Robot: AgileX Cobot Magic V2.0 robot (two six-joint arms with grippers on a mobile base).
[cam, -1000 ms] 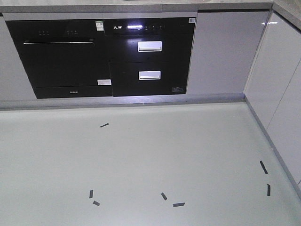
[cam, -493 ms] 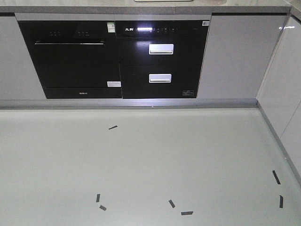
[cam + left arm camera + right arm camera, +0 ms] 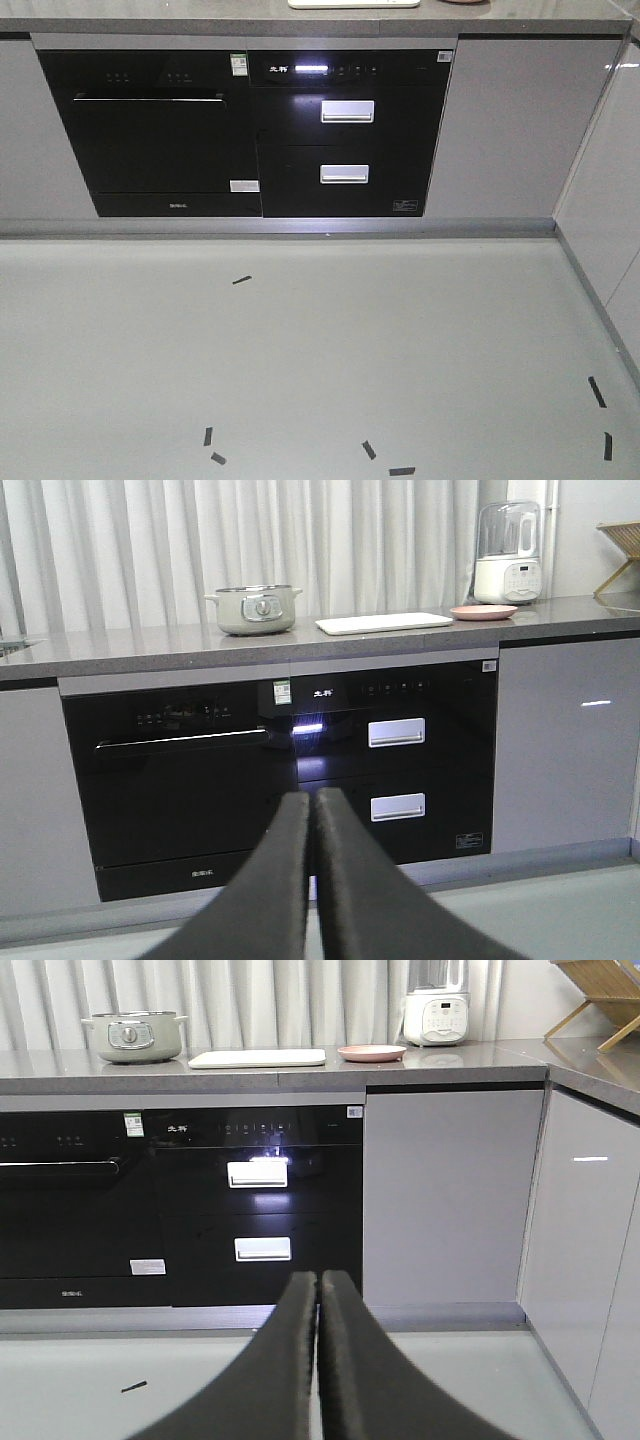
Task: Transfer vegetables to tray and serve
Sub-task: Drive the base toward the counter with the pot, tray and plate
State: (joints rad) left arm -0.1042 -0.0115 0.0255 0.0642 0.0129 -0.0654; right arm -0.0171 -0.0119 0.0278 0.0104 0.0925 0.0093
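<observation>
Grey kitchen surface [image 3: 150, 650] runs under white curtains. Left of the tray stands a pale pot [image 3: 254, 609]. The tray [image 3: 384, 623] lies flat near the front edge. Right of the tray rests a pink plate [image 3: 483, 612], and no vegetables can be made out on either. The left claw [image 3: 312, 810] and right claw [image 3: 318, 1285] are both clenched on nothing, well below the tray. The tray probably handles stiff, light and slick, so its raised rim looks the best hold.

On the counter [image 3: 150, 650], the tray [image 3: 384, 623] lies between the pot [image 3: 254, 609] and the plate [image 3: 483, 612].
</observation>
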